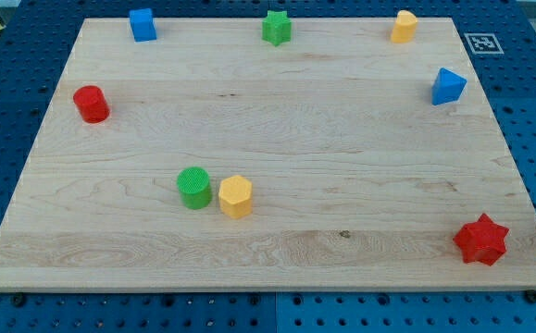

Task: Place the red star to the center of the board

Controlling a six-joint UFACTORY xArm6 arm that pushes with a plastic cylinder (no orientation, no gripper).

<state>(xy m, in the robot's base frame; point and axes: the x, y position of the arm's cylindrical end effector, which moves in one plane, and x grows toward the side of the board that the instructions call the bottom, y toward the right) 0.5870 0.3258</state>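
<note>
The red star (pixel 480 240) lies on the wooden board (pixel 342 129) near its bottom right corner, close to the right edge. My tip and the rod do not show in the camera view, so I cannot place the tip relative to the star or the other blocks.
A red cylinder (pixel 91 104) stands at the left. A green cylinder (pixel 193 187) and a yellow hexagon (pixel 235 196) sit side by side at lower left of centre. A blue cube (pixel 142 24), green star (pixel 276 27) and yellow block (pixel 403 26) line the top edge. A blue triangular block (pixel 448 86) is at the right.
</note>
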